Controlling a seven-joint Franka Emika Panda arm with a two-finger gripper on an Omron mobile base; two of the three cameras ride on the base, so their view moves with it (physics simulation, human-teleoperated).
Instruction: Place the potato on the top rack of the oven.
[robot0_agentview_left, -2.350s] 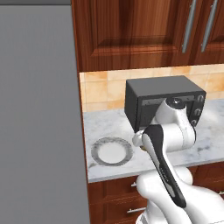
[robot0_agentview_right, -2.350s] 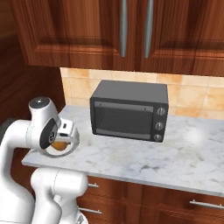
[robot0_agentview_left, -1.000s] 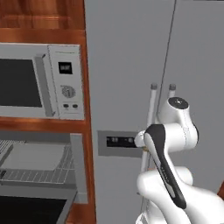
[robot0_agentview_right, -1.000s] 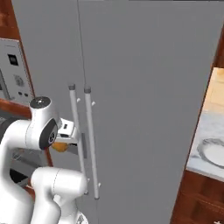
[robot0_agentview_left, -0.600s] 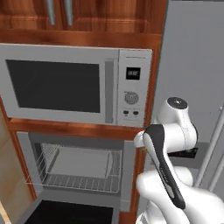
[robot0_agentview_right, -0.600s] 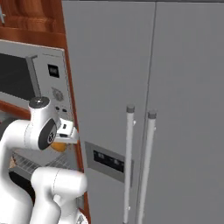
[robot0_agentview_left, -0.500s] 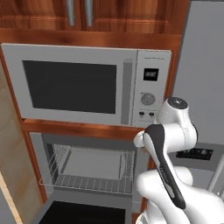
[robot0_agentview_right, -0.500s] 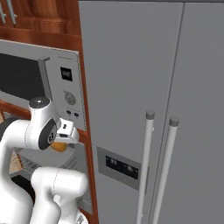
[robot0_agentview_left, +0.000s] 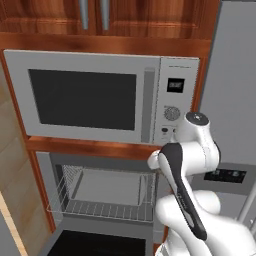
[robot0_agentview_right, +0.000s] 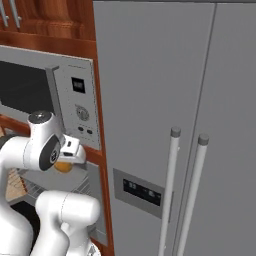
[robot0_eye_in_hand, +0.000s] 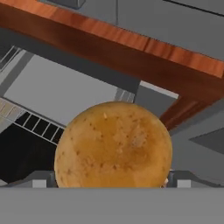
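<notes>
The potato (robot0_eye_in_hand: 113, 146), round, orange-brown and speckled, sits between my gripper's fingers in the hand view. My gripper (robot0_agentview_right: 67, 159) is shut on it, and the potato (robot0_agentview_right: 62, 166) peeks out orange beneath the hand. The oven (robot0_agentview_left: 46, 172) is a silver-framed wall cavity under the microwave, with its door down. A silver wire rack (robot0_agentview_left: 100, 209) with raised edges juts out of the cavity, to the left of and below my hand. In the hand view, part of the rack (robot0_eye_in_hand: 35, 124) lies beyond the potato at lower left.
A silver microwave (robot0_agentview_left: 100, 97) with a dark window and keypad sits right above the oven, on a wooden shelf (robot0_agentview_left: 90, 146). A tall grey fridge (robot0_agentview_right: 180, 125) with two vertical handles stands immediately right. The oven's dark open door (robot0_agentview_left: 95, 244) juts forward low down.
The base has driven left: the views slid from the counter and toaster oven, past the fridge, to the microwave and oven. The potato stays held in my gripper.
</notes>
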